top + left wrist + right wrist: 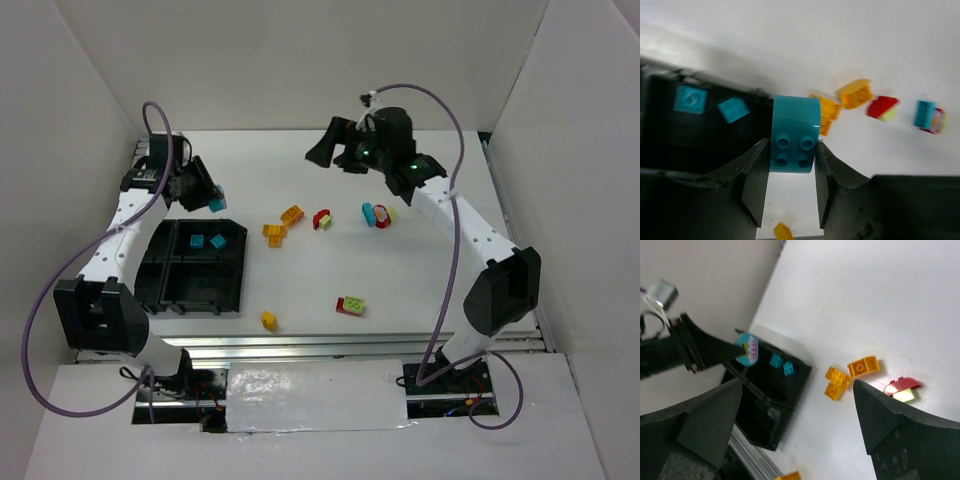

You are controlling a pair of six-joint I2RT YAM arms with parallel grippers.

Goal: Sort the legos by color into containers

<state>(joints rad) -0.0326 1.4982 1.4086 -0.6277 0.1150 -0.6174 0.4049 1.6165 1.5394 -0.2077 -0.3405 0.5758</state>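
Top external: The black tray (pixel 165 287) lies on the surface (pixel 430 270) at its left edge, toward the near side. The left jaws pinch a cyan brick (pixel 217 204), held just past the tray's far edge. Inside the tray's far right compartment lie a cyan piece (pixel 195 240) and a second cyan piece (pixel 217 241), close together. The other compartments show no bricks. The right jaws hang over the far middle of the surface, well apart from every brick.

Loose at mid-surface are an orange brick (pixel 292 214), a second orange brick (pixel 274 233) just beside it, a red-and-lime brick (pixel 322 218) and a cyan-and-red cluster (pixel 378 214). Toward the near edge lie a red-and-green brick (pixel 350 305) and a small orange brick (pixel 268 320).

Left wrist: The cyan brick sits squarely between the left jaws, and both tips press on its sides. Its four studs face the camera and its rounded end projects beyond the tips. Behind it runs the tray's edge, with the two cyan pieces in the compartment to the left.

Right wrist: The right jaws are spread wide with nothing between them. The tray and the orange bricks show through the gap, well beyond the tips.
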